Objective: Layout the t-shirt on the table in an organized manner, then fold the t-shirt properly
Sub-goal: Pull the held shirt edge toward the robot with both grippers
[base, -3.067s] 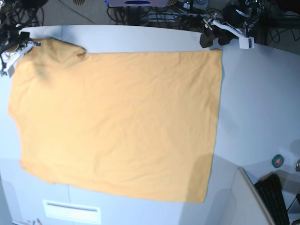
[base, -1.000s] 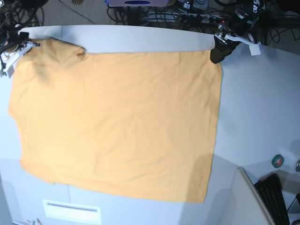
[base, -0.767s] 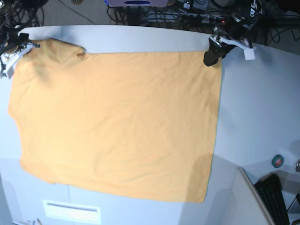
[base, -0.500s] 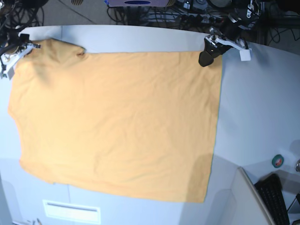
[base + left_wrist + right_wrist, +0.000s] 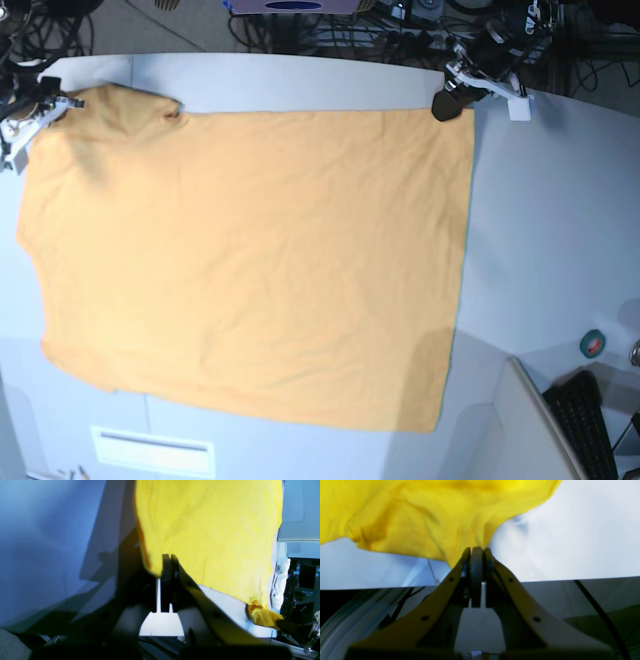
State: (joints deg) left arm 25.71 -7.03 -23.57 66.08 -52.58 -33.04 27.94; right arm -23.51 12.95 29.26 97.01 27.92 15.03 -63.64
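Note:
The light-orange t-shirt (image 5: 250, 260) lies spread flat across the pale table (image 5: 550, 220). My left gripper (image 5: 447, 104) sits at the shirt's far right corner. In the left wrist view its jaws (image 5: 167, 558) are shut, pinching the corner edge of the cloth (image 5: 212, 525) low over the table (image 5: 50, 530). My right gripper (image 5: 55, 100) is at the far left corner by the sleeve. The right wrist view shows it (image 5: 476, 551) shut on a bunched fold of the shirt (image 5: 420, 510), well above the table (image 5: 570, 542).
A green tape roll (image 5: 593, 344) and a black keyboard (image 5: 590, 425) lie at the front right, beside a grey divider (image 5: 525, 420). A white label (image 5: 152, 450) sits near the front edge. Cables (image 5: 330, 30) crowd the space behind the table.
My left gripper moved in over the shirt's far right corner and went from open to shut there. The right gripper and the shirt have stayed put.

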